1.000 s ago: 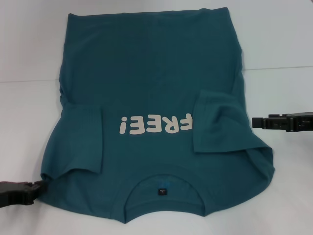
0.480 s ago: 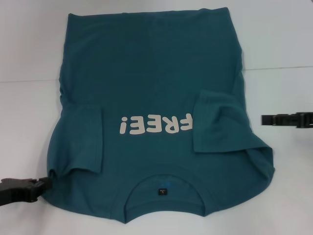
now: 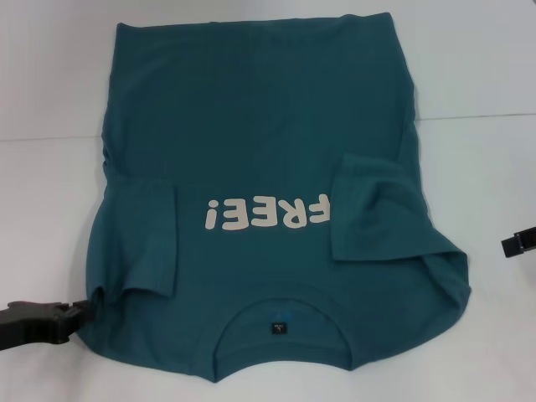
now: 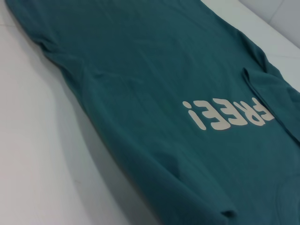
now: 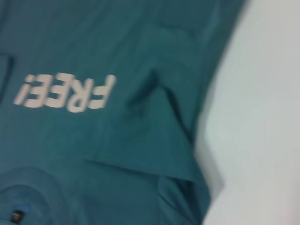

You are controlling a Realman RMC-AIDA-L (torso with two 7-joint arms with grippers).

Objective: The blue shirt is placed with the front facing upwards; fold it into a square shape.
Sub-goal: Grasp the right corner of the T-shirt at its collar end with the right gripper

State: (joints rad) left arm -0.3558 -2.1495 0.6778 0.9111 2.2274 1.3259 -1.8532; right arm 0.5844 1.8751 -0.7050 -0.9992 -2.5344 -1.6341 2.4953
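The blue shirt (image 3: 268, 193) lies front up on the white table (image 3: 50, 218), collar toward the robot and hem at the far side. Nearest in the head view, at six o'clock, is the round collar (image 3: 280, 331) with a small dark tag (image 3: 275, 329) inside it. At about eight o'clock the left tool (image 3: 42, 322) rests low on the table, its dark tip touching the shirt's near left corner, where the cloth bunches into a small fold; it grips the fabric.

Moving outward, both short sleeves are folded in over the chest: the left sleeve (image 3: 142, 243) at nine o'clock and the right sleeve (image 3: 377, 213) at three o'clock, flanking the cream "FREE!" lettering (image 3: 266, 212), which reads upside down from the robot's side. At three o'clock, apart from the shirt, only a sliver of the right tool (image 3: 519, 244) shows at the picture's edge; whether it is open or closed cannot be told.

The far body of the shirt runs smooth toward twelve o'clock.

The left wrist view adds the long left side edge (image 4: 117, 140) lying rumpled against the table. The right wrist view, blurred, shows the right sleeve's folded hem (image 5: 140, 166) and creases under it.
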